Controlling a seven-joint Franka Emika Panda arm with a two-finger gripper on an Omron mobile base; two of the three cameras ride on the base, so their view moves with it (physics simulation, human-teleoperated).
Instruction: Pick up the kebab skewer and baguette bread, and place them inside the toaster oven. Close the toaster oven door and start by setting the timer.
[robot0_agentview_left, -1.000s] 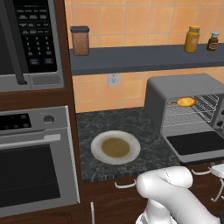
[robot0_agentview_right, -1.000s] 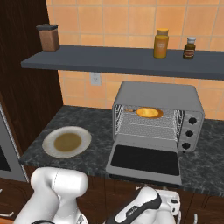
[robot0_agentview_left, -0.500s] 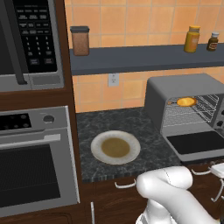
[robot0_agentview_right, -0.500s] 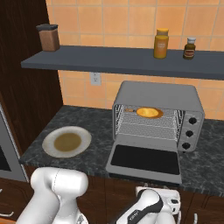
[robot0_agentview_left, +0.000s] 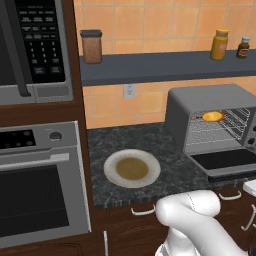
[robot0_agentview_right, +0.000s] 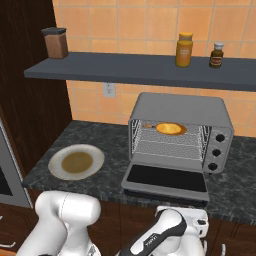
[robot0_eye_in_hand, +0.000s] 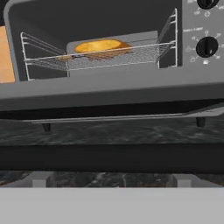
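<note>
The toaster oven stands on the counter with its door folded down nearly flat. The baguette bread lies on the upper wire rack. Just left of it on the same rack is the thin kebab skewer. In the hand view the loaf and a brown bit of the skewer show above the door's front edge. My gripper hangs low in front of the counter edge, below the door. It is open and holds nothing.
Round knobs line the oven's right panel, one seen close. A bare plate sits on the dark counter to the left. A shelf with jars runs above. Built-in oven and microwave stand at far left.
My hand has risen slightly in front of the counter edge. Its jaws have stayed wide. The food has not moved, but the door's front edge has risen slightly.
</note>
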